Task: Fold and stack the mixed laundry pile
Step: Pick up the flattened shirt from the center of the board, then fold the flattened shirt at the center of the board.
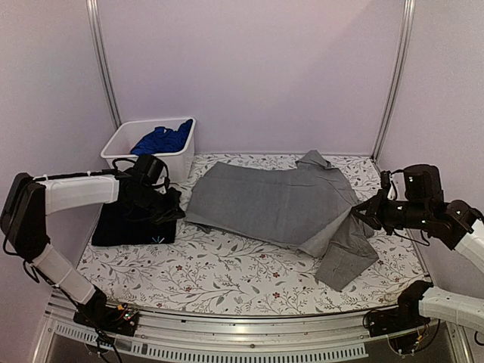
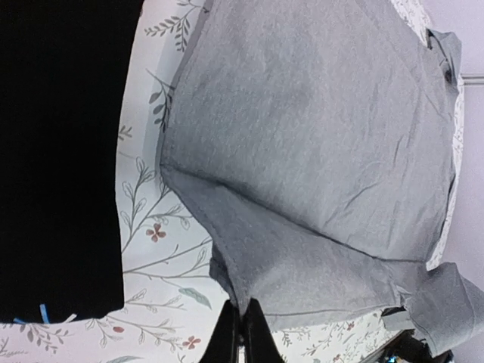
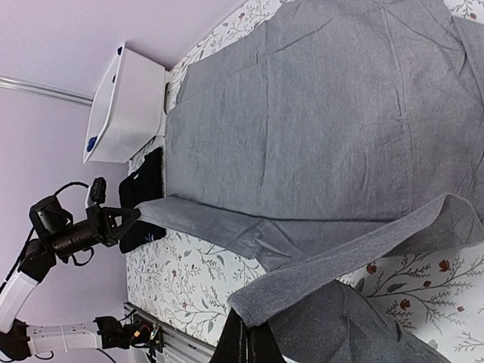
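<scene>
Mid-fold on the grey shirt (image 1: 272,204), spread across the table (image 1: 227,280) beside the folded black T-shirt (image 1: 132,227). Pinched at its left corner by the left gripper (image 2: 242,336) and at its lifted right edge by the right gripper (image 3: 246,336), jaws closed on cloth at both. Next, probably: open both grippers and let go of the cloth.

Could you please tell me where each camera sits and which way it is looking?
Top external: above and behind the bases, looking down over the table; both arms show.
Left wrist: rides that wrist, looking past the left gripper across the grey shirt.
Right wrist: rides that wrist, looking past the right gripper towards the white bin and left arm.
Shared: all see the grey shirt.
</scene>
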Controlling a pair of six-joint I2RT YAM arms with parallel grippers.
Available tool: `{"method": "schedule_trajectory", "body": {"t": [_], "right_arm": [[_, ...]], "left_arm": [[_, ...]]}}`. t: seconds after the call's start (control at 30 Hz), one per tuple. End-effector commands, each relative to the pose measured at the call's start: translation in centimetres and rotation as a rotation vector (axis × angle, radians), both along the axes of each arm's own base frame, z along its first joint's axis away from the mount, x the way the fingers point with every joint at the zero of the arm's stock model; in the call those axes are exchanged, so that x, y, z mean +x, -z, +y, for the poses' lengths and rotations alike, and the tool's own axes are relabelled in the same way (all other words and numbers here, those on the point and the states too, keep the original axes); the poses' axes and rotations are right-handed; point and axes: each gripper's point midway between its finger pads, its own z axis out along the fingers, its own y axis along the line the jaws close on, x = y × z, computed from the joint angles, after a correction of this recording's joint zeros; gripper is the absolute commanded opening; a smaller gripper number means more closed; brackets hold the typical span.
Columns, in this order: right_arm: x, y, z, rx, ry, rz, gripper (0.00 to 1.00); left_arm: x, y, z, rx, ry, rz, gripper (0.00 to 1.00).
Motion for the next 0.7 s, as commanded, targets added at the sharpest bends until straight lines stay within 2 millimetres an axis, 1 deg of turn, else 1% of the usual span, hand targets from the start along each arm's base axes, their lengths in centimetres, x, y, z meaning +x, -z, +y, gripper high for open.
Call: {"method": "schedule_trajectory", "body": {"t": [0.0, 0.17, 0.2, 0.3, 0.37, 0.4, 0.5, 0.53, 0.67], "right_arm": [[4.0, -2.2, -1.9, -0.059, 0.045, -0.114, 0.0], [7.7, -2.2, -2.7, -0.063, 0.028, -0.14, 0.0], [8.6, -2.0, -2.6, -0.073, 0.021, -0.135, 0.0], [10.5, -1.3, -2.9, -0.112, 0.016, -0.129, 0.0], [11.7, -0.3, -3.4, -0.13, 0.024, -0.104, 0.0], [12.1, -0.2, -3.6, -0.134, 0.026, -0.106, 0.0], [13.6, 1.1, -4.2, -0.16, 0.035, -0.079, 0.0], [14.1, 1.9, -4.3, -0.171, 0.033, -0.06, 0.0], [15.2, 3.3, -5.1, -0.195, 0.048, -0.037, 0.0]], "left_arm": [[2.4, -0.1, 0.1, 0.009, 0.003, 0.014, 0.0], [5.9, 0.1, -0.8, 0.004, 0.001, -0.004, 0.0], [6.5, 0.3, -0.9, 0.003, -0.003, -0.007, 0.0], [8.2, 1.0, -1.0, 0.007, -0.016, -0.014, 0.0], [8.9, 2.0, -1.0, 0.01, -0.023, 0.005, 0.0], [9.1, 2.5, -1.0, 0.011, -0.027, 0.014, 0.0], [9.4, 3.7, -1.1, 0.017, -0.028, 0.032, 0.0], [9.5, 3.9, -1.1, 0.014, -0.028, 0.034, 0.0], [10.3, 3.9, -1.7, -0.007, -0.01, 0.008, 0.0]]}}
